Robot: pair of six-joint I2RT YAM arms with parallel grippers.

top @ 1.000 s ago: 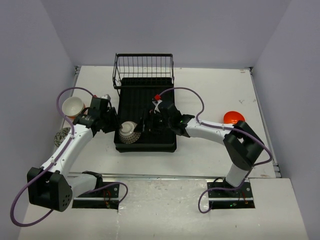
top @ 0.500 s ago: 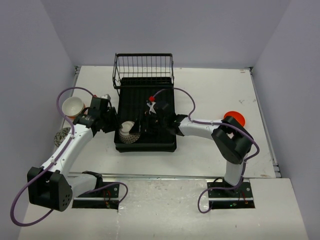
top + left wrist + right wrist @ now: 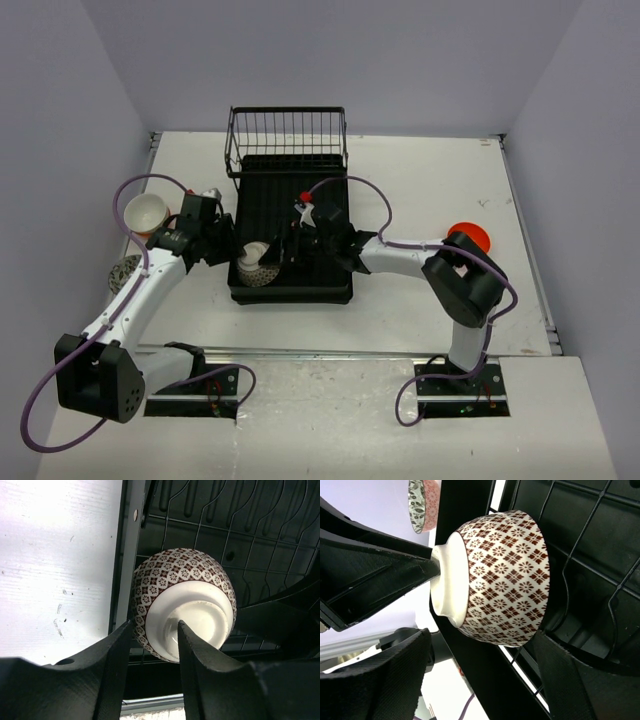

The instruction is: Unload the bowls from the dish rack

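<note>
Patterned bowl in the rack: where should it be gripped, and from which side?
The patterned bowl stands on edge in the dish rack, white foot toward the left gripper. Probably best: pinch its upper rim, one finger inside the mouth, one on the outer wall, descending from above; rack wires crowd its lower half.
</note>
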